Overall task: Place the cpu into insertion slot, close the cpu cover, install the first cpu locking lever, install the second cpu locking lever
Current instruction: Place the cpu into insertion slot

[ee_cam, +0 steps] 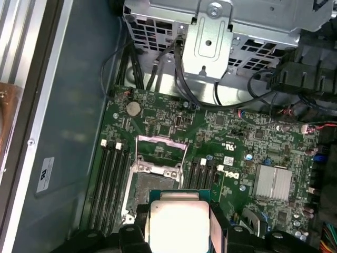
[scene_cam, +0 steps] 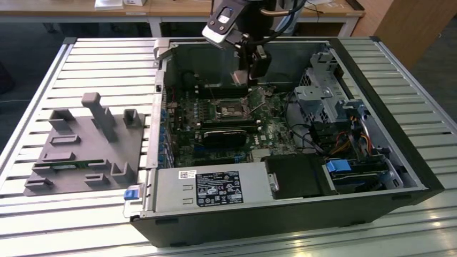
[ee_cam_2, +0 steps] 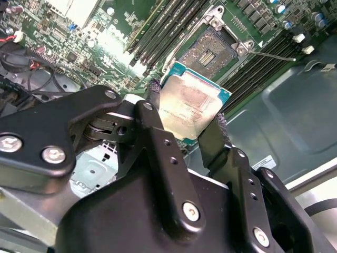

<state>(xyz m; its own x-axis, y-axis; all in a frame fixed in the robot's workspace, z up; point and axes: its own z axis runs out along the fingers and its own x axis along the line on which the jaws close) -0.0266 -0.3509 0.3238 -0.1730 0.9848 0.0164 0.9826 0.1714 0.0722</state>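
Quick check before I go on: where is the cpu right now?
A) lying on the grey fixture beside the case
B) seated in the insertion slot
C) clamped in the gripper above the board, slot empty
C: in the second wrist view the cpu is clamped between the fingers of the gripper above the board, while the insertion slot lies open with its dark centre bare.

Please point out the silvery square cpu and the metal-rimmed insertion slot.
square silvery-tan cpu (ee_cam_2: 190, 105), second wrist view, middle of its metal face.
square silver-rimmed insertion slot (ee_cam_2: 209, 50), second wrist view, its dark centre.
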